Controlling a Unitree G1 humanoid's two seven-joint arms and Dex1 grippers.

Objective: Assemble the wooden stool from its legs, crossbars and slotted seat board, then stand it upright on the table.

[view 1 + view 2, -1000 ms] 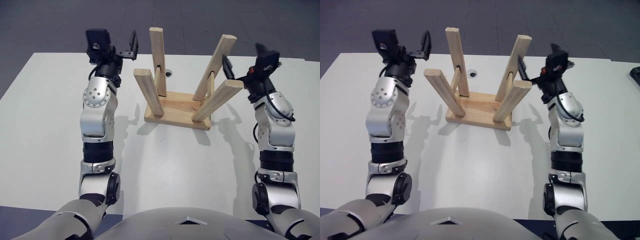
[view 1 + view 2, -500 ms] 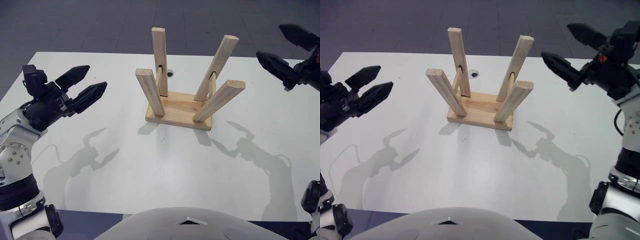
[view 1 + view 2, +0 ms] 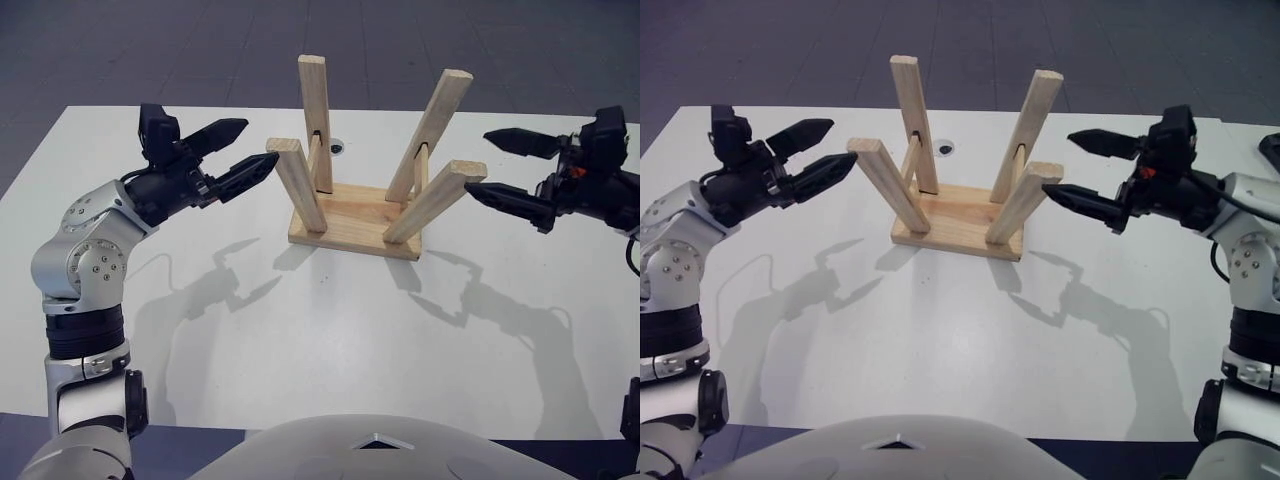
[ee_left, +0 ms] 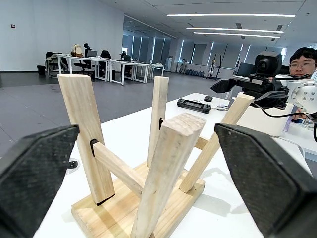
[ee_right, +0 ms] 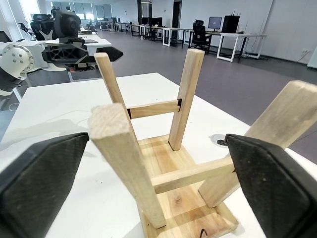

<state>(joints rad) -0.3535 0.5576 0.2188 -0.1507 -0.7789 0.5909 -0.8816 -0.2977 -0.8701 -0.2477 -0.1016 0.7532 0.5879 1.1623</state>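
Two pairs of jaws, both spread wide and holding nothing. My left gripper (image 3: 261,140) hangs just beside the top of the near-left leg (image 3: 300,188). My right gripper (image 3: 478,160) hangs just beside the top of the near-right leg (image 3: 436,200); whether its lower fingertip brushes that leg I cannot tell.

Between them the stool (image 3: 355,205) sits upside down in the middle of the table (image 3: 300,330), with its seat board (image 3: 350,232) flat on the surface and four legs splaying upward.

I judge it stiff, fairly light bare wood, dry enough for my pads to bite, and not fragile. The joints may only be pressed together, so a pull on one leg tip could work it loose. I would take opposite legs low down, near the board, one gripper to each side, and turn it over with both together.

The seat's top face is against the table and hidden. The crossbars (image 5: 190,174) lie mostly behind the legs from above, and I cannot make out how deep the legs sit in their slots.
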